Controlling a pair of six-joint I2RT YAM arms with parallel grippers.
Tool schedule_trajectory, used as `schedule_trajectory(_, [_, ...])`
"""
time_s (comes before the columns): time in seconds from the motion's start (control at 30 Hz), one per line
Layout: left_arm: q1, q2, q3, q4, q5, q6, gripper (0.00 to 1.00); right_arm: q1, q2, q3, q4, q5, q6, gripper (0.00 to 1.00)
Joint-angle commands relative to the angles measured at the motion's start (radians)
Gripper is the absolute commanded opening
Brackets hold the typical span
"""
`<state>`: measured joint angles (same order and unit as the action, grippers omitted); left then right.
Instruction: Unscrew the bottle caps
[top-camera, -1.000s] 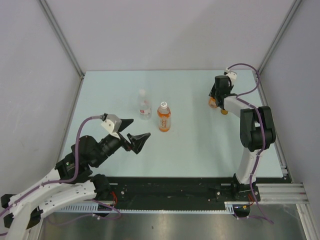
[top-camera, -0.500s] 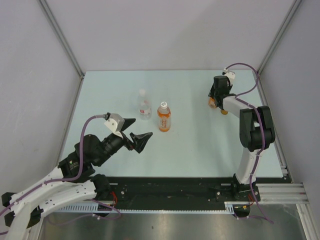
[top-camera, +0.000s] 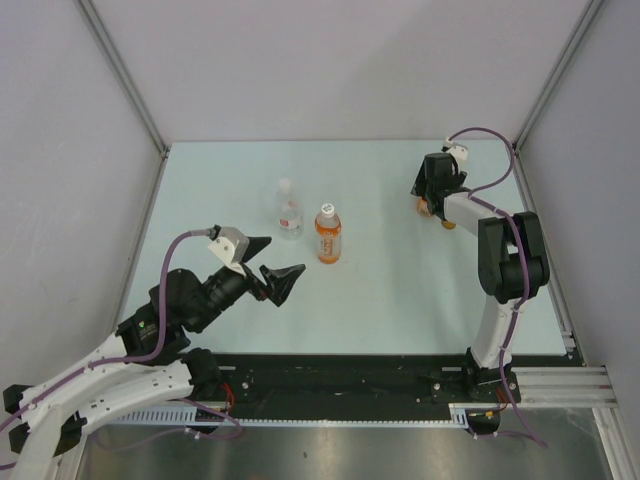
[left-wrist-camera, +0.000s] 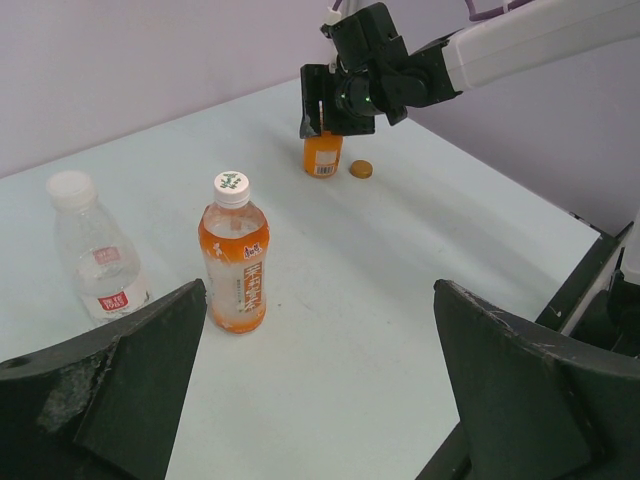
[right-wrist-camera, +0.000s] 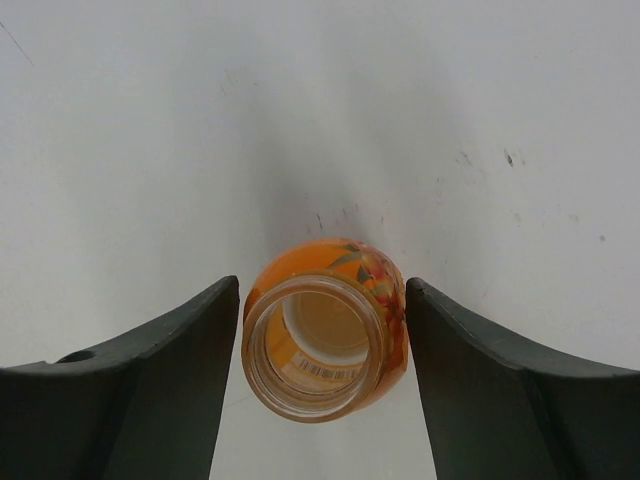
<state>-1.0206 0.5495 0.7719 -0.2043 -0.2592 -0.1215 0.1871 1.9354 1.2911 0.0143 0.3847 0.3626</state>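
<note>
Orange squat bottle (right-wrist-camera: 325, 345) stands uncapped within the right tool (right-wrist-camera: 322, 285), parted, not gripping; left tool (left-wrist-camera: 320, 290) gapes empty.

Top overhead; left wrist low, oblique; right wrist straight down; squat bottle (right-wrist-camera: 325, 335) (left-wrist-camera: 322, 156) shared.

This is a robot lab: a pale table (top-camera: 400, 290) boxed in by plain grey walls (top-camera: 340, 60), with metal rails (top-camera: 560, 383) along the near edge.

A clear bottle (left-wrist-camera: 95, 260) and a taller orange bottle (left-wrist-camera: 234, 265) are stood upright mid-table, both white-capped. Far right, a squat bottle (right-wrist-camera: 325, 330) is left uncapped, an orange cap (left-wrist-camera: 361, 169) laid just beside it.
</note>
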Motion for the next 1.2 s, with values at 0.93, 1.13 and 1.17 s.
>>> schedule_trajectory(0.93, [0.002,0.012,0.032,-0.055,-0.156,-0.079,1.0,0.485,-0.728,-0.266,-0.14,0.017,-0.065,0.75])
schedule_trajectory(1.13, [0.059,0.073,0.066,-0.239,-0.276,-0.259,1.0,0.687,-0.76,-0.269,-0.025,-0.087,-0.042,0.76])
schedule_trajectory(1.17, [0.079,0.064,0.046,-0.242,-0.256,-0.276,1.0,0.709,-0.748,-0.269,0.011,-0.078,-0.051,0.77])
